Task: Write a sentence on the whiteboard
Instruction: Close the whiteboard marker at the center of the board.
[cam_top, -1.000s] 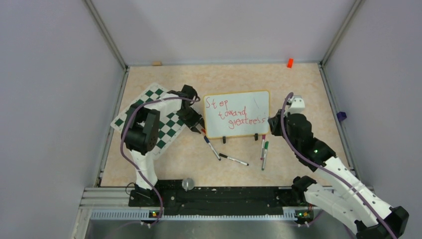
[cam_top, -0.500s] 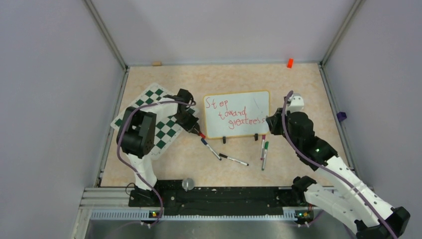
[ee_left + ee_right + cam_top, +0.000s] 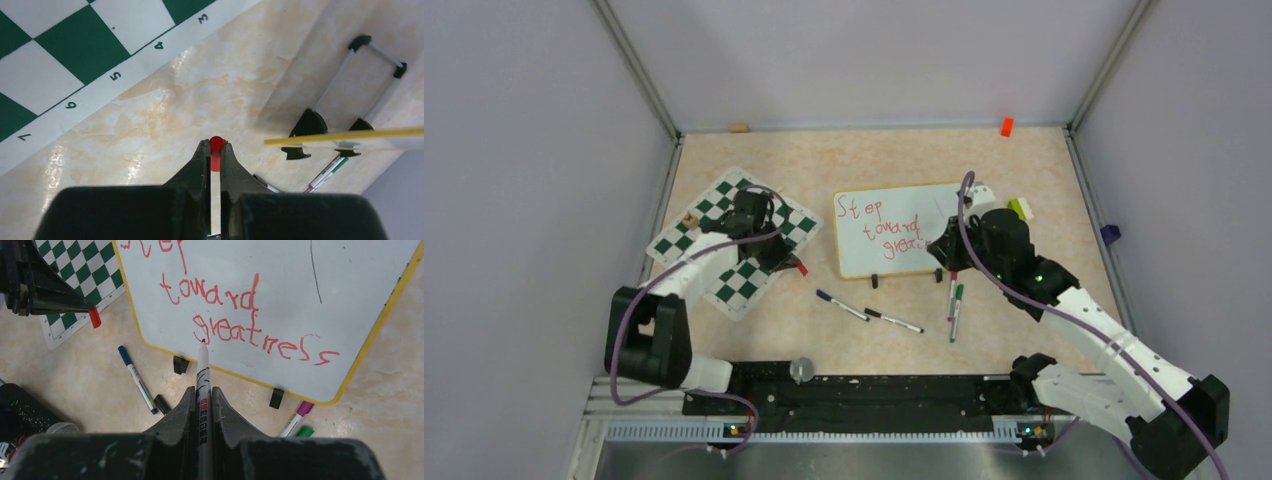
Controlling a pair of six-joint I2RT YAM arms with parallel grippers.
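The whiteboard (image 3: 889, 215) stands on two black feet mid-table. The sentence (image 3: 240, 330) in red reads "Step toward greatness" in three lines. My right gripper (image 3: 202, 392) is shut on a white marker (image 3: 203, 370). Its red tip is at the "g" of "greatness". In the top view the right gripper (image 3: 942, 252) covers the board's lower right. My left gripper (image 3: 216, 146) is shut on a red marker cap (image 3: 216, 143) just above the table, left of the board. In the top view the left gripper (image 3: 794, 264) is at the mat's edge.
A green-and-white chessboard mat (image 3: 724, 225) lies at the left. A blue pen (image 3: 839, 305), a black pen (image 3: 894, 320) and purple and green pens (image 3: 954, 300) lie in front of the board. An orange object (image 3: 1006, 126) and a wood block (image 3: 740, 127) sit at the back wall.
My left arm has swung left, away from the board, carrying the red cap to the mat's edge. My right gripper has moved left over the board and now hides the end of "greatness".
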